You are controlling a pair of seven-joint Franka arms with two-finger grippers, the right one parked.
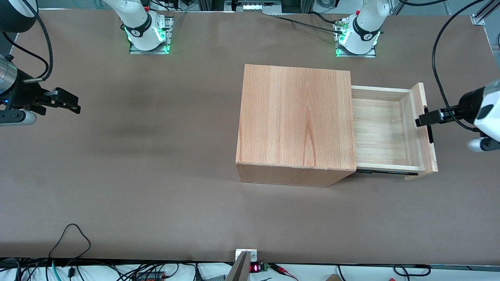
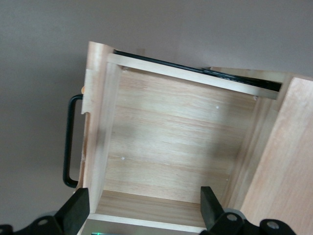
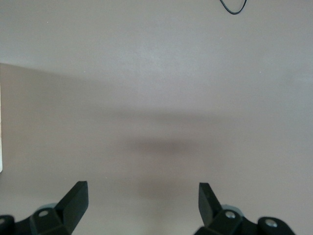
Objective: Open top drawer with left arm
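Note:
The top drawer point(image 1: 384, 128) stands pulled well out of the wooden cabinet point(image 1: 295, 117), its pale plank floor bare point(image 2: 171, 142). A long black handle point(image 1: 431, 134) runs along the thick front panel point(image 1: 426, 158) and shows beside that panel point(image 2: 68, 142) in the left wrist view. The white left arm point(image 1: 486, 113) reaches in from the working arm's end of the table. Its black gripper point(image 1: 424, 117) hovers over the front panel and handle. It is open point(image 2: 144, 210), fingers point(image 2: 78, 208) wide apart and holding nothing.
The cabinet's body point(image 2: 288, 161) rises beside the open drawer. A black slide rail point(image 1: 384, 171) shows under the drawer's nearer side. Brown table point(image 1: 156, 175) spreads around the cabinet. Loose cables lie along the table's near edge point(image 1: 72, 238).

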